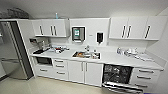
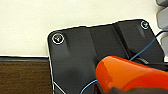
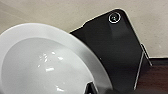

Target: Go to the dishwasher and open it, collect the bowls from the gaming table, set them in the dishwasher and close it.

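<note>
The dishwasher point(image 1: 117, 74) sits under the counter at the right of the kitchen row. It stands open, with dark wire racks showing and its door point(image 1: 122, 88) folded down toward the floor. An orange bowl point(image 2: 125, 75) fills the near part of the left wrist view, carried above the floor in my left gripper point(image 2: 120, 90). In the right wrist view a white bowl point(image 3: 45, 65) looms large, its hollow toward the camera, and my right gripper point(image 3: 91, 88) grips its rim.
A tall steel fridge point(image 1: 12, 50) stands at the far left. The white counter point(image 1: 112, 58) holds a sink point(image 1: 86, 55) and small items. White cupboards point(image 1: 82, 72) and drawers point(image 1: 146, 75) flank the dishwasher. Pale floor point(image 1: 37, 86) lies in front.
</note>
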